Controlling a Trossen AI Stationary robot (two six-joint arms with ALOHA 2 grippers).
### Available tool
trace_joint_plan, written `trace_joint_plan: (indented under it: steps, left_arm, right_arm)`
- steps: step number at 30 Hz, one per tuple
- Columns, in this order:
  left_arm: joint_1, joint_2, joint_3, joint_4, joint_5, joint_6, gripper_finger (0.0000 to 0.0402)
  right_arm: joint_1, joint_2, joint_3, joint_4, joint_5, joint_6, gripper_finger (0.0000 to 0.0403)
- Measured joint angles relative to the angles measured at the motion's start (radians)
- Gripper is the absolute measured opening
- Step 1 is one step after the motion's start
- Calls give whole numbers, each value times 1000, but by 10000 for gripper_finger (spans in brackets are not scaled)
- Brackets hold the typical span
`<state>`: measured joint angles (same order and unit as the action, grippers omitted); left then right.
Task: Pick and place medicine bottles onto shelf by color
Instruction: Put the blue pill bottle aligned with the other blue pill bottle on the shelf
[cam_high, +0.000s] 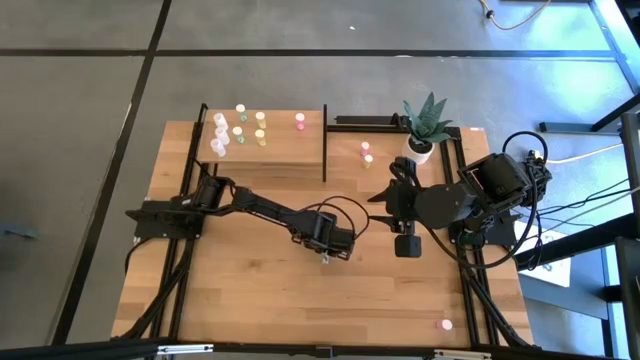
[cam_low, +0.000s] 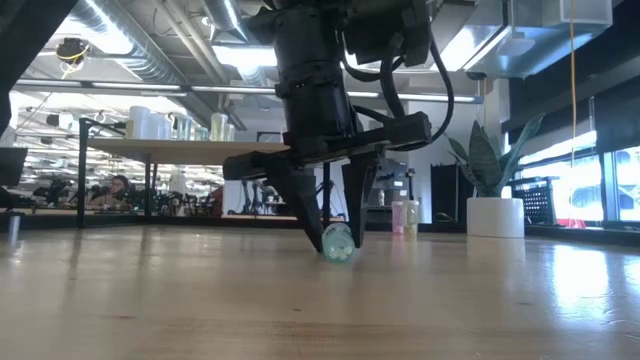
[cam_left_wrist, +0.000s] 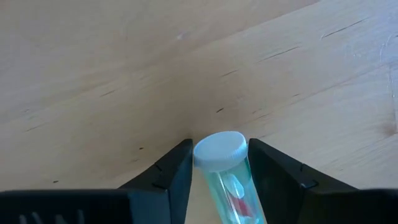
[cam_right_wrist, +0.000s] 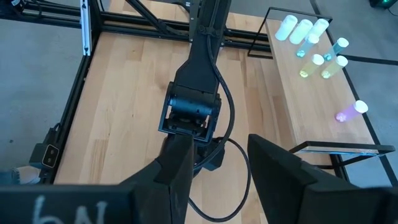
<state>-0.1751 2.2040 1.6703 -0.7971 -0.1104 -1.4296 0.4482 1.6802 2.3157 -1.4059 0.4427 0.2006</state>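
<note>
A small clear medicine bottle (cam_left_wrist: 227, 180) with a white cap lies on its side on the wooden tabletop near the middle. My left gripper (cam_high: 327, 257) points down over it, its fingers closed against its two sides. My right gripper (cam_right_wrist: 221, 168) hangs high above the table's right part, open and empty. The shelf (cam_high: 285, 155), a raised light-wood platform at the far left, carries several upright bottles (cam_high: 240, 125) with white, green and yellow bodies and one pink one (cam_high: 299, 120). My left gripper pinches the lying bottle's body (cam_left_wrist: 217, 186) just behind the white cap (cam_left_wrist: 219, 151) between its two fingers. The fingers (cam_low: 358, 225) come from above, pointing steeply down, and lie across the bottle. The bottle rests on the tabletop (cam_low: 338, 245).
A pink and a yellow bottle stand on the table beside a white plant pot (cam_high: 420, 146) at the far right. Another pink one (cam_high: 446, 324) is by the near right edge. Thin black posts (cam_high: 325, 140) frame the shelf. Bare wood stretches along the near side.
</note>
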Motion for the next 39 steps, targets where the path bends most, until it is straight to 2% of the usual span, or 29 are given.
trace_joint_plan:
  steps: [12,20,28,32,39]
  left_arm:
    - [-21,0,0,-15,-40,26,129]
    - [-61,-8,0,-45,-138,26,128]
    - [-108,-61,1,-111,-319,19,128]
    - [-141,-83,2,-151,-468,3,128]
    - [-210,-87,1,-250,-713,-120,128]
  right_arm:
    - [0,0,0,0,0,0,154]
    - [0,0,0,0,0,0,154]
    - [0,0,0,3,0,0,154]
    - [0,0,0,7,0,0,154]
    - [0,0,0,11,0,0,154]
